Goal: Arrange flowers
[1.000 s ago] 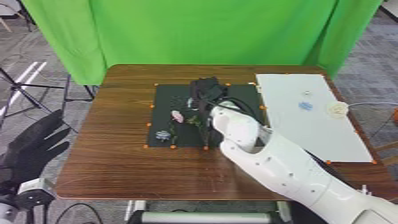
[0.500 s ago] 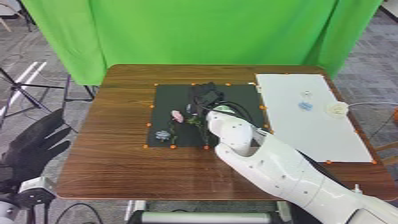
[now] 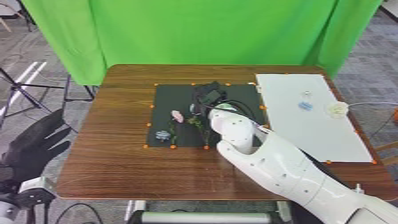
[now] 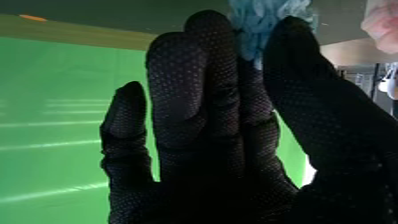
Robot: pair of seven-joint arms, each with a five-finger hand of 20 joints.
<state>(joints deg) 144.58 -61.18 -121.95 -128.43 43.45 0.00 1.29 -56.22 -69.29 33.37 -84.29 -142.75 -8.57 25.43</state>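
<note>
Over the dark mat (image 3: 163, 111): my right hand (image 3: 210, 94), partly closed, fingers bent
Beside my thumb's tip (image 4: 295, 35): a light-blue flower (image 4: 266, 12)
On the mat: pink flower (image 3: 178, 116), grey-blue flower (image 3: 163, 135)
On the white sheet (image 3: 320, 137): small blue flower (image 3: 306, 106), cream flower (image 3: 338, 109)

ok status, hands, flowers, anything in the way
Left hand open beside table; right hand partly closed over mat, blue flower at thumb; pink flower close, possible snag

no readable text, no legible labels
</note>
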